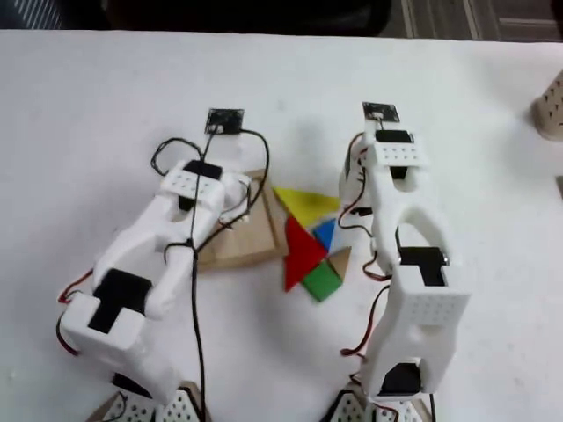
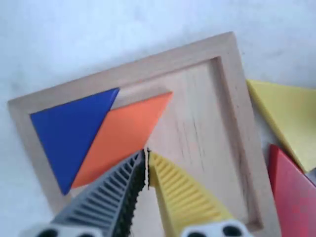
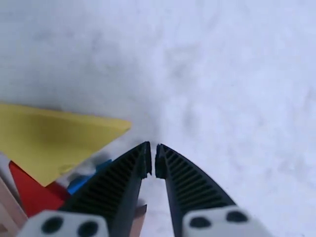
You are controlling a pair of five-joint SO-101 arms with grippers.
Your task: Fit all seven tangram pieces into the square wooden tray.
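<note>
The square wooden tray [image 2: 148, 61] holds a blue triangle [image 2: 69, 133] and an orange parallelogram [image 2: 121, 136] side by side along one edge. My left gripper [image 2: 146, 159] hangs shut over the tray's bare floor, its tips at the orange piece's edge and holding nothing. In the high view the left arm covers most of the tray [image 1: 251, 246]. Just right of it lie a yellow triangle [image 1: 308, 204], a red triangle [image 1: 302, 251], a small blue piece [image 1: 325, 233], a green piece [image 1: 323, 280] and a tan piece [image 1: 339, 259]. My right gripper [image 3: 152, 159] is shut and empty above the white table beside the yellow triangle [image 3: 54, 140].
The white table stretches bare behind and to both sides of the arms. A perforated tan object [image 1: 550, 110] stands at the far right edge. Black cables [image 1: 198, 290] trail along the left arm and over the tray.
</note>
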